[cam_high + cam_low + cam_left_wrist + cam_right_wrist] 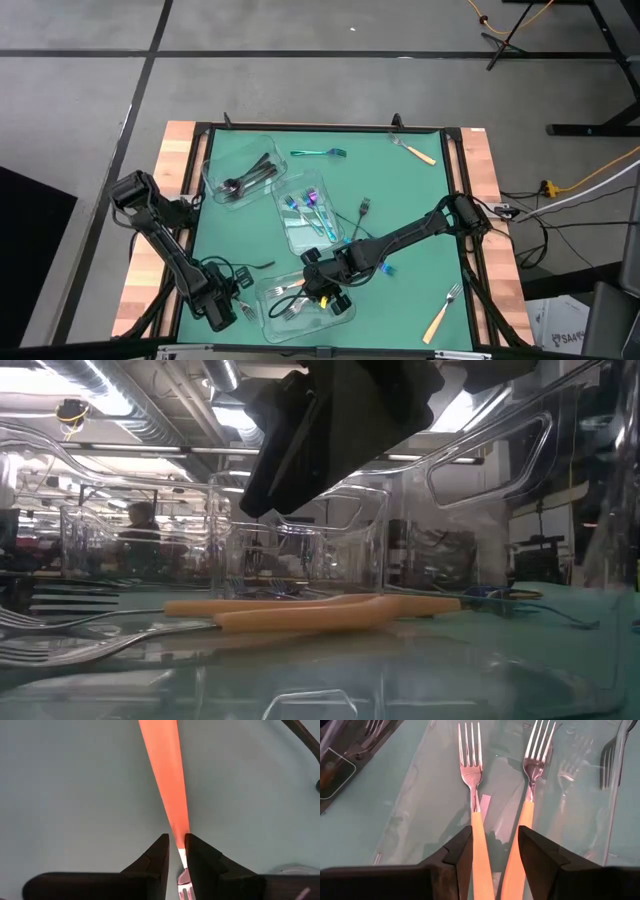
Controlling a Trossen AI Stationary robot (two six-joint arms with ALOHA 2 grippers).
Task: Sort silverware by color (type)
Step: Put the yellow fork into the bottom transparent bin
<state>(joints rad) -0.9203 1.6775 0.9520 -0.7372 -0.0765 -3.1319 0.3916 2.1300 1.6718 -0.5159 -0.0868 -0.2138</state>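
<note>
Orange-handled fork (167,780) pinched in left claw (175,857).

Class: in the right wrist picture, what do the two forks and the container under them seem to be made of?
Fork heads: probably polished metal, silver with mirror-like glints. Fork handles: likely plastic or a coating, flat matte orange. Container: apparently clear rigid plastic; the green table surface shows through it and its edges catch light.
</note>
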